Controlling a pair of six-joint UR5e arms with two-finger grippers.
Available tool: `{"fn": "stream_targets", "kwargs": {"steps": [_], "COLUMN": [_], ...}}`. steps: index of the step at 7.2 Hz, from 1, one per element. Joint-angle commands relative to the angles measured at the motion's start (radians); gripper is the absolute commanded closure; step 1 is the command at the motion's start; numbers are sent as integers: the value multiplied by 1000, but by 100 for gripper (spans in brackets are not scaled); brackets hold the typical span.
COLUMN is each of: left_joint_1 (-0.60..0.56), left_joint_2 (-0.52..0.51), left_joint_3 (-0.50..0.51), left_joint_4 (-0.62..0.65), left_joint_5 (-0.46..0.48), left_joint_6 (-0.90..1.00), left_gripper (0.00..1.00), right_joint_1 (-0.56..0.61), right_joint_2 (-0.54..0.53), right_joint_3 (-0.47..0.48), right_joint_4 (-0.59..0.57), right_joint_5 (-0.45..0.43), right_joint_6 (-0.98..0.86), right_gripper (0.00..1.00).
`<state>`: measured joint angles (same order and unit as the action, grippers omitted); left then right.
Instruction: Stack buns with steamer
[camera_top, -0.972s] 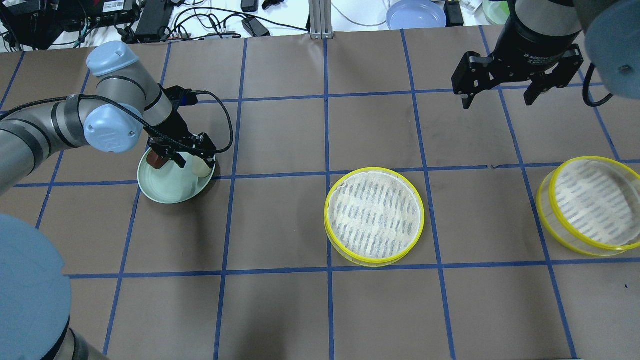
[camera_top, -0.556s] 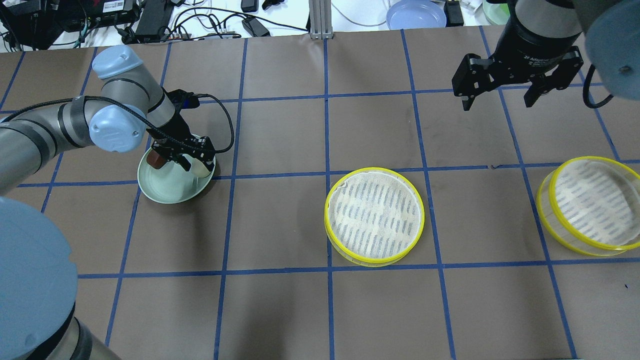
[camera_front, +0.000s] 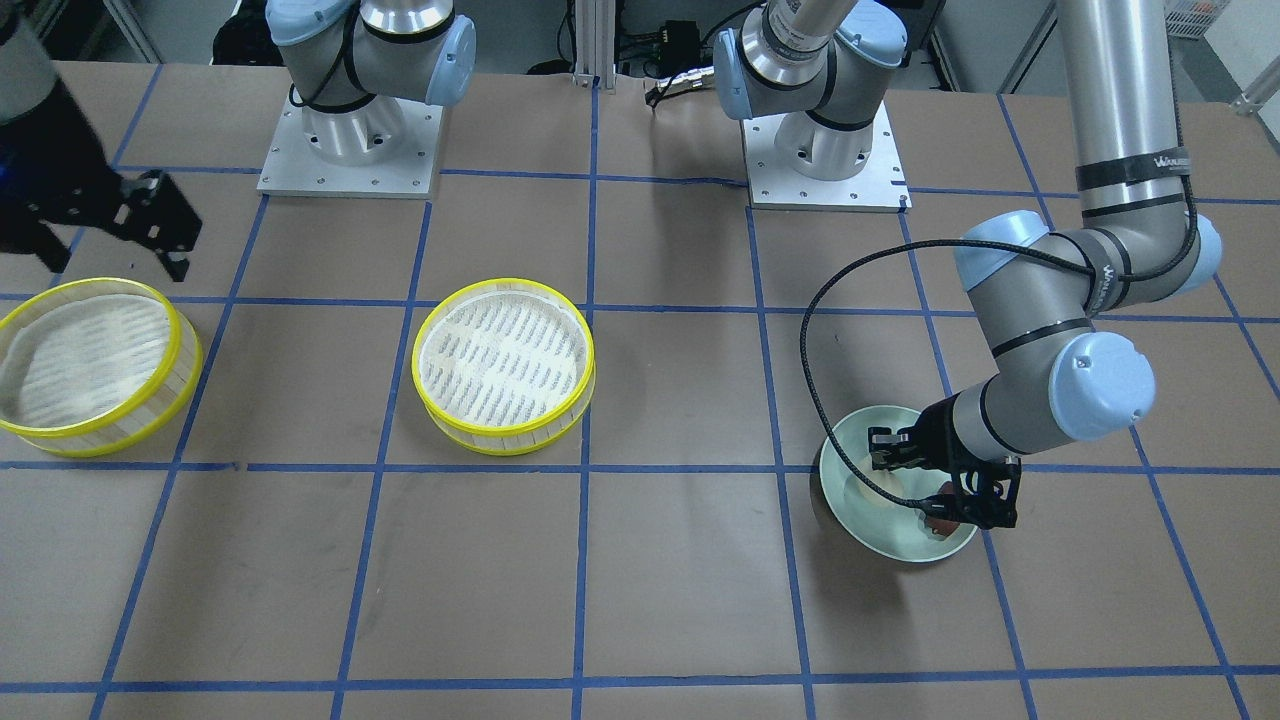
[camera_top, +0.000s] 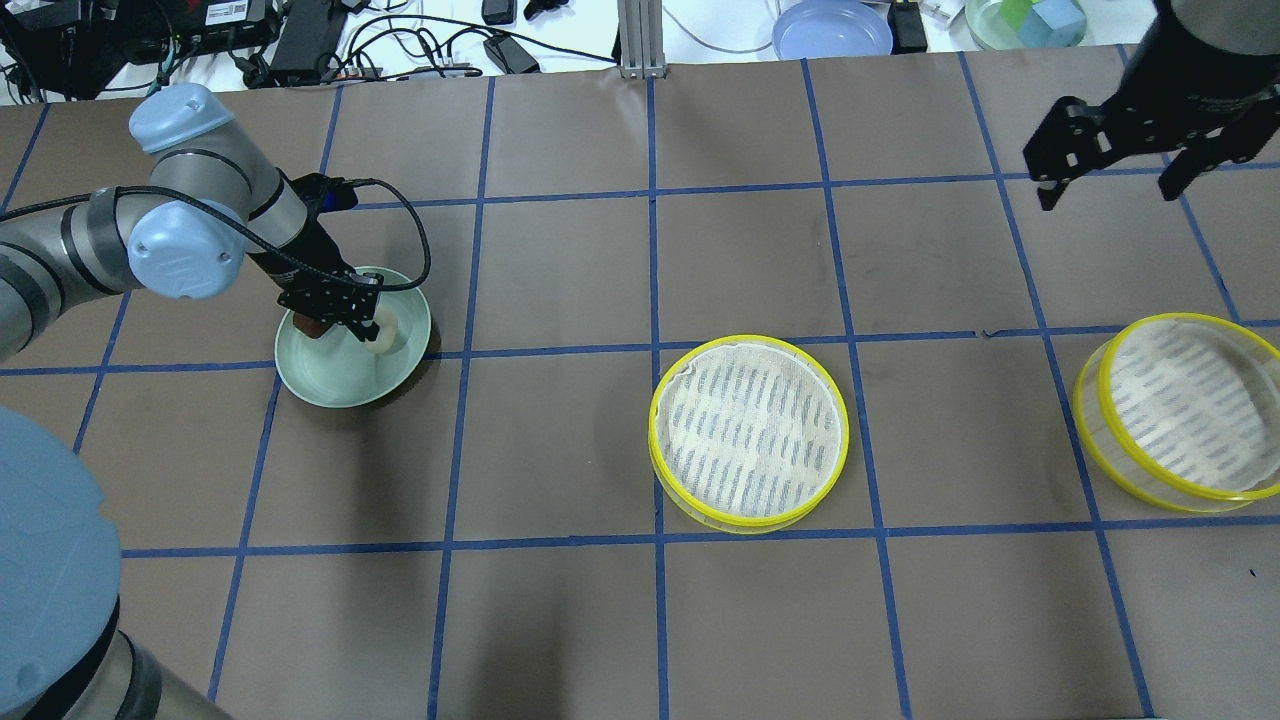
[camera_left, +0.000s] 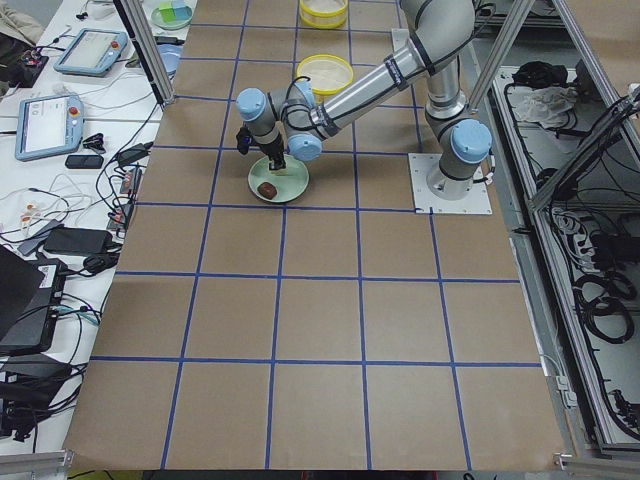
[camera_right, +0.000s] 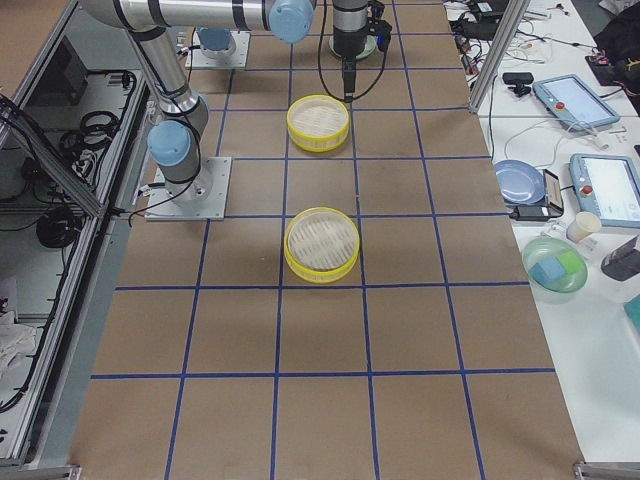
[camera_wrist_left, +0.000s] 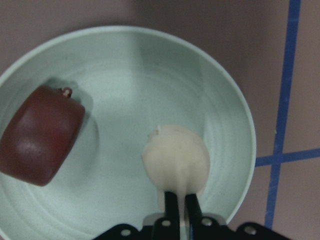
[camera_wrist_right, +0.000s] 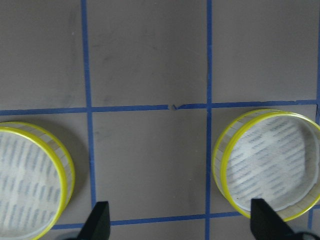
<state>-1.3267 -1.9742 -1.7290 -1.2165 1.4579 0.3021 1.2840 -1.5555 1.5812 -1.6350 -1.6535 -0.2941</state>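
Note:
The cream-white bun (camera_wrist_left: 175, 155) and the dark reddish-brown bun (camera_wrist_left: 40, 135) lie in a pale green plate (camera_top: 340, 395) at the table's left. My left gripper (camera_wrist_left: 179, 197) is down in the plate, its fingers nearly together and pinching the near edge of the cream bun (camera_top: 385, 337). The brown bun (camera_top: 310, 325) lies free beside it. One steamer tray (camera_top: 748, 432) stands empty at mid-table, the other steamer tray (camera_top: 1180, 410) empty at the right edge. My right gripper (camera_top: 1110, 190) is open and empty, high above the table behind the right tray.
A blue plate (camera_top: 832, 28), cables and boxes lie beyond the table's far edge. The brown table surface has a grid of blue tape (camera_top: 652, 250). The right wrist view shows both trays (camera_wrist_right: 30, 180) (camera_wrist_right: 270, 165) below the open fingers.
My left gripper has shifted left over the plate and closed its fingers; the cream bun shifted a little left with it. My right gripper has moved to the right, still open.

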Motion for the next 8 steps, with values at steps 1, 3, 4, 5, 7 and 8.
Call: {"fn": "stream_targets", "kwargs": {"steps": [1,3,4,5,7,8], "left_joint_1": [-46,-211,-306,-383,-515,-582], "left_joint_2": [82,141,150,155,120,101], "left_joint_3": [99,150,151,151,128,85], "left_joint_4": [-180,-242,-232,-218,-137,-64], "left_joint_5": [-16,-47,-47,-98,-201,-241], "left_joint_6": [-166,-399,-484,-562,-684,-695], "left_gripper": [100,100,100,100,100,100], "right_joint_1": [-194,-375,-415,-460,-543,-549], "right_joint_2": [78,176,227,247,311,362], "right_joint_3": [-1,25,60,132,248,249], "right_joint_4": [-52,-90,-197,-311,-503,-525], "right_joint_5": [-5,-2,-8,-5,9,9], "right_joint_6": [-277,-455,-594,-634,-740,-740], "right_gripper": [0,4,6,7,14,15]}}
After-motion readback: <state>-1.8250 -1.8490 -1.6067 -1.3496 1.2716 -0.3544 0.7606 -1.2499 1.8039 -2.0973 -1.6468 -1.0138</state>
